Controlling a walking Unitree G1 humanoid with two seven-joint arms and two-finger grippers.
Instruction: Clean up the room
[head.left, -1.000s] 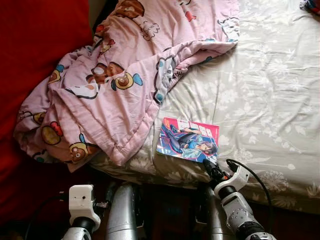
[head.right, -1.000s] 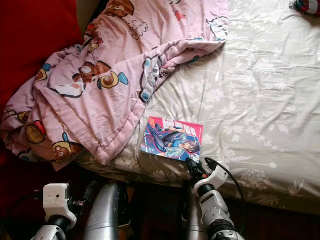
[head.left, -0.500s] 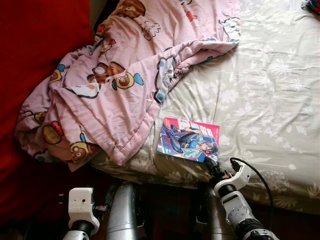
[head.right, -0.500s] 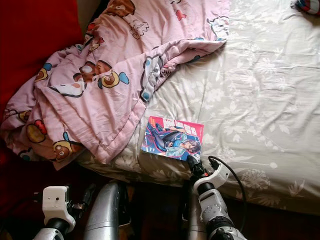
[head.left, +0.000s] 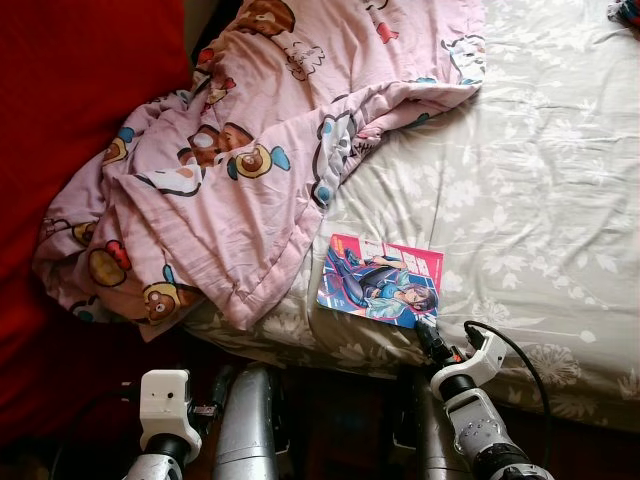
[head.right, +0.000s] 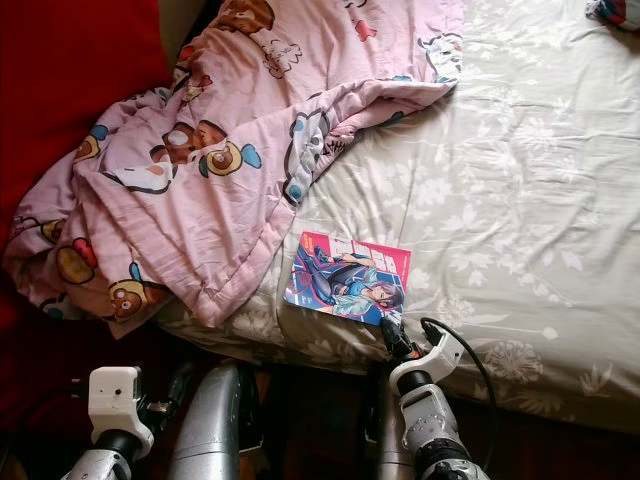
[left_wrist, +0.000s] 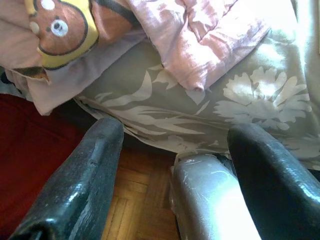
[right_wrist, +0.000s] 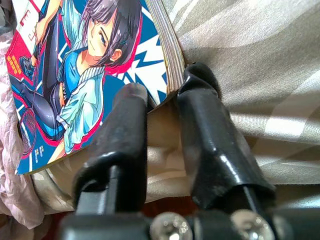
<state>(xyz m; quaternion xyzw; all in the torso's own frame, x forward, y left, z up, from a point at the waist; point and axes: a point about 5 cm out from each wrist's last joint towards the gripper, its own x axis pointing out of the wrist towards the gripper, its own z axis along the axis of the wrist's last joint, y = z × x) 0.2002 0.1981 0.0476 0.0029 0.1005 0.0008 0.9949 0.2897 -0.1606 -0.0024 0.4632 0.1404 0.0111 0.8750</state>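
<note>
a comic book (head.left: 381, 281) with a bright illustrated cover is seen lying flat on the bed (head.left: 540, 190), near its front edge and just beside the hem of a pink cartoon-print quilt (head.left: 230, 170) that is bunched toward the robot's left. the near corner of the book is met by the right gripper (right_wrist: 160, 115), whose fingers (right_wrist: 200, 135) are nearly closed around that corner, one over the cover and one at the page edge; a firm grip cannot be confirmed. for a good lift, the corner should be seated deeper between the fingers and the sheet kept out of the pinch, since a thin hold may let the book slip. the left gripper (left_wrist: 170, 150) is held open and idle below the bed edge. compared with a second ago, the right gripper has been brought slightly closer onto the book's corner; the book itself seems unmoved.
</note>
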